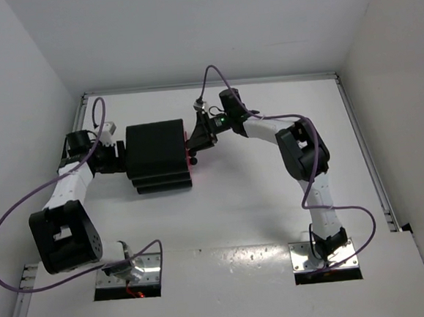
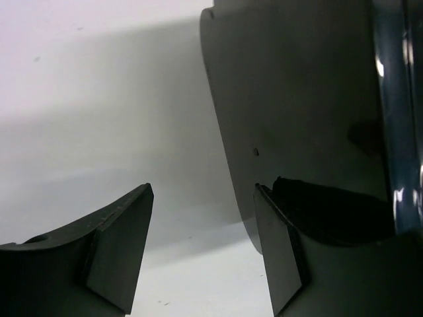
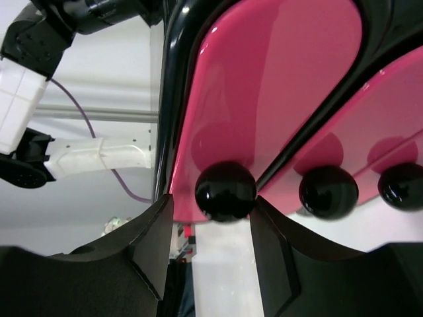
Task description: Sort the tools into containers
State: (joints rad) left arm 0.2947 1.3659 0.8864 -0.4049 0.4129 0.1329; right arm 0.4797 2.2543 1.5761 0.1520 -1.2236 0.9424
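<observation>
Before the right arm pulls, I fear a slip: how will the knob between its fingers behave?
The knob looks glossy and round, so the right gripper may slip off. The drawer unit looks light and might slide when pulled; the left gripper behind it could brace it.

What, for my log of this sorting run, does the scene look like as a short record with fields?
drawer unit: black, standing between the two arms
drawer fronts: pink, three round black knobs in the right wrist view
left pincer: open, at the unit's side opposite the fronts
right pincer: open at the knob that is leftmost in its wrist view
tools: none in view
</observation>
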